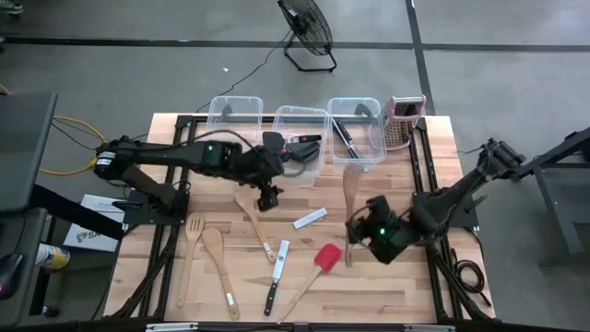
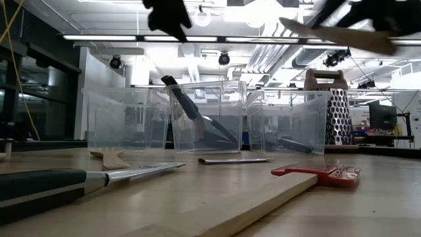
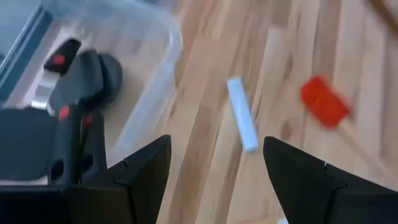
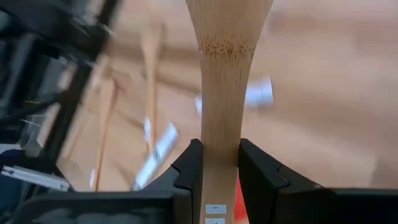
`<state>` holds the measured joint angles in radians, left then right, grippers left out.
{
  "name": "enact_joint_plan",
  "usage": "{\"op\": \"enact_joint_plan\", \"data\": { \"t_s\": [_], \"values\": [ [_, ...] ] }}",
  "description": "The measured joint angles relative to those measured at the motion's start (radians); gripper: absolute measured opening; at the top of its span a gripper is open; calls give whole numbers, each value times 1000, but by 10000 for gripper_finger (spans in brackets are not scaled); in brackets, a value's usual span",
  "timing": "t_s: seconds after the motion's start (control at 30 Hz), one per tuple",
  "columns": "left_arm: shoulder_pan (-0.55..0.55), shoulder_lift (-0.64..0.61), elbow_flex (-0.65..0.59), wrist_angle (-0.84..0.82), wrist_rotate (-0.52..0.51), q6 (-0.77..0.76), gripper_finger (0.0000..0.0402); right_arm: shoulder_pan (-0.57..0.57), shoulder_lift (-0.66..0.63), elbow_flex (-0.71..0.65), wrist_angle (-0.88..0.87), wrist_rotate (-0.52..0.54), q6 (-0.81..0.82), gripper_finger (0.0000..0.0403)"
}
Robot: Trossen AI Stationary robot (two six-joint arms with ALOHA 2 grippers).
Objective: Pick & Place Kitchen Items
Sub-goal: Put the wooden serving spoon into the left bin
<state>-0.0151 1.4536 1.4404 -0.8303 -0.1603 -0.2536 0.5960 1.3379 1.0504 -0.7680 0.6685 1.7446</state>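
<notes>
My right gripper (image 4: 219,171) is shut on a pale wooden spatula (image 1: 351,189) and holds it above the table's right half; the low view shows it high up (image 2: 335,33). My left gripper (image 3: 214,162) hangs open over the table just near of the middle clear bin (image 1: 300,138), with nothing between its fingers. Flat on the table lie a wooden spatula (image 1: 253,217), a slotted wooden turner (image 1: 191,254), a wooden spoon (image 1: 219,267), a black-handled knife (image 1: 275,277) and a red-headed spatula (image 1: 318,267). My right gripper pinches the wooden spatula's handle (image 4: 219,146) between its two fingers, one on each side edge, below where it widens into the blade. The fingers slant down from the table's right side. The spatula is lifted clear, its blade end (image 1: 351,180) toward the far edge.
Three clear bins (image 1: 234,115) (image 1: 356,129) stand in a row at the far edge. The middle and right ones hold black utensils. A metal box grater (image 1: 404,120) stands to their right. A small pale strip (image 1: 310,218) lies mid-table.
</notes>
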Motion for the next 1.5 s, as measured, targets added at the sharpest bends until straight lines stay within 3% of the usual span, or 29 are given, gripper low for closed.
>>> {"op": "enact_joint_plan", "data": {
  "t_s": [0.2,0.37,0.5,0.67,0.9,1.07,1.23,1.5],
  "values": [
    [76,-11,1,137,116,41,252,-139,-140,0,57,108,-419,69],
    [123,-9,1,253,202,48,252,-298,-266,0,199,100,-860,69],
    [163,-9,0,362,258,48,252,-432,-344,2,350,-9,-1181,69],
    [208,-9,0,501,275,36,252,-621,-386,2,496,-277,-1453,69],
    [247,-9,0,639,274,-4,252,-856,-368,2,653,-700,-1579,69],
    [244,-8,0,685,274,-6,252,-962,-331,2,783,-937,-1587,69],
    [244,4,0,723,274,-5,252,-1013,-272,2,912,-1086,-1550,69],
    [244,20,-1,723,282,-5,252,-1038,-175,2,1056,-1201,-1492,69]
  ]
}}
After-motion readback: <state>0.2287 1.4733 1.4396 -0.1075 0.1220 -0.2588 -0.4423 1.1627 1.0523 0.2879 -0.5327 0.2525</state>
